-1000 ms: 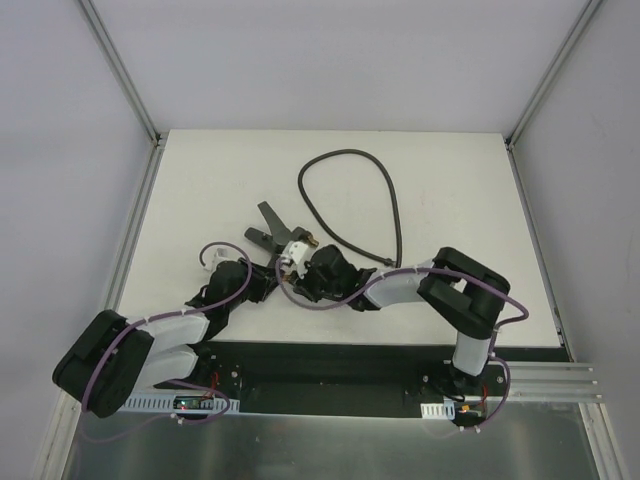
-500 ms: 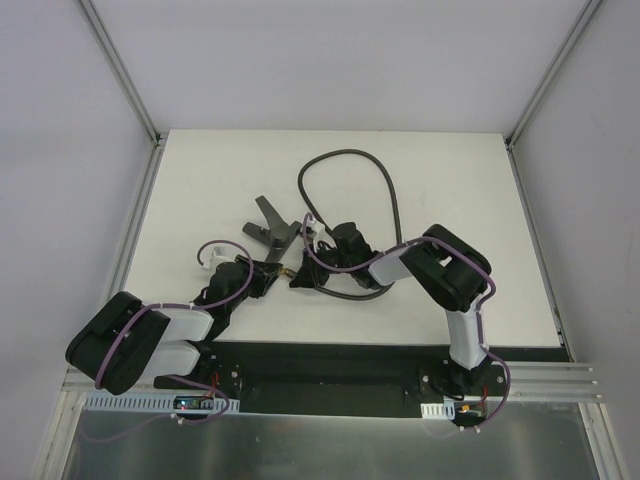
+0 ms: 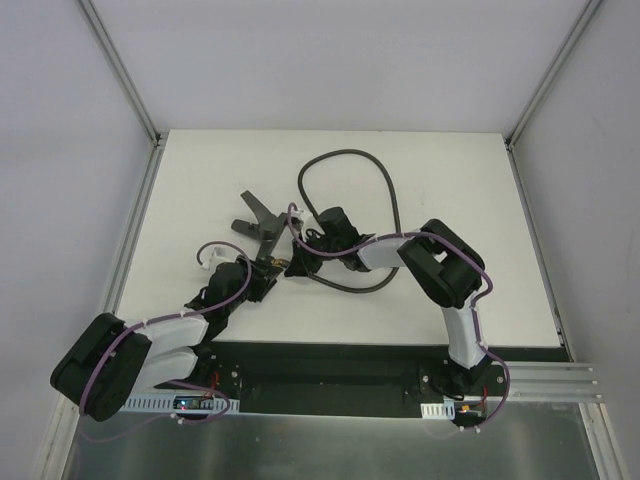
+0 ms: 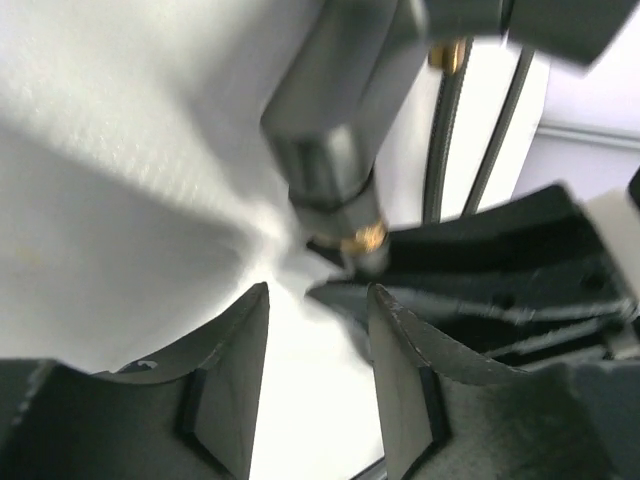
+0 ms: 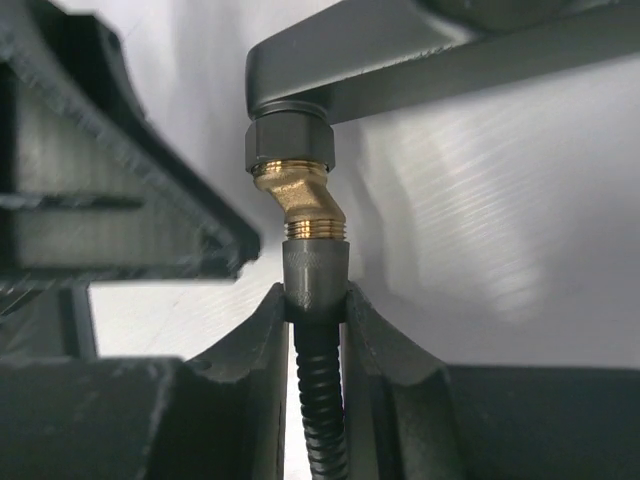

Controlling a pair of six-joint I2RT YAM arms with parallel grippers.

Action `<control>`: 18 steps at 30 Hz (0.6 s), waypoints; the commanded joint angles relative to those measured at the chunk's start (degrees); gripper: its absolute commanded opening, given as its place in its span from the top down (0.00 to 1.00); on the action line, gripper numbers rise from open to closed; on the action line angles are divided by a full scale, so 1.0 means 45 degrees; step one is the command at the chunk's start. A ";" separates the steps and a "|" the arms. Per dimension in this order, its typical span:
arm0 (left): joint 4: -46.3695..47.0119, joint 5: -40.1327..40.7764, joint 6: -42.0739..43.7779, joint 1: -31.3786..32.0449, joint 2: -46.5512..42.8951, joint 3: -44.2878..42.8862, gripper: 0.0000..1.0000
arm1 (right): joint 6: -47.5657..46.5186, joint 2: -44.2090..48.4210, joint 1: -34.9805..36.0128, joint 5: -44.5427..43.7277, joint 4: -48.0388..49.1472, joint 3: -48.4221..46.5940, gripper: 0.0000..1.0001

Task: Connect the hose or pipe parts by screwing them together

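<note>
right tool (image 5: 316, 300) clamps the hose (image 5: 320, 400) at the fitting (image 5: 400, 50), left tool (image 4: 318, 300) parted beside it

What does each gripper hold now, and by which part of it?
The right gripper holds the hose by its grey end collar, just under the brass joint. The left gripper holds nothing; its jaws stand apart.
</note>
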State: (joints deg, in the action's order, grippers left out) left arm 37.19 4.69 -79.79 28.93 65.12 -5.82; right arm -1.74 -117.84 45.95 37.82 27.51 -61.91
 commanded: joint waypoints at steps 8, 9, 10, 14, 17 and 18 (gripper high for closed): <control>-0.3652 -0.0046 0.1207 0.0154 -0.2087 -0.1009 0.39 | -0.1157 -0.0648 -0.0407 -0.1471 -0.0819 -0.1925 0.95; -0.3868 -0.0026 0.1265 0.0134 -0.2205 -0.1184 0.37 | -0.1176 -0.0668 -0.0446 -0.1491 -0.0878 -0.1965 0.93; -0.4082 0.0012 0.1459 0.0076 -0.2515 -0.1283 0.36 | -0.1215 -0.0649 -0.0446 -0.1549 -0.0936 -0.1984 0.89; -0.5429 0.0383 0.2377 -0.0177 -0.3318 -0.2063 0.31 | -0.1547 -0.0357 -0.0505 -0.1823 -0.1502 -0.2023 0.61; -0.6193 0.0502 0.3568 -0.0664 -0.3728 -0.2922 0.27 | -0.1782 0.0131 -0.0525 -0.1862 -0.2088 -0.2004 0.33; -0.6349 0.0482 0.3841 -0.0802 -0.3710 -0.3330 0.26 | -0.1801 0.0500 -0.0525 -0.1882 -0.2147 -0.1946 0.27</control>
State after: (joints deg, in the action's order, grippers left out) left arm 13.93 4.97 -70.02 27.88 50.37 -14.74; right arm -7.01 -120.29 43.99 31.31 22.41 -69.95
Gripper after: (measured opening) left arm 0.726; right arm 0.607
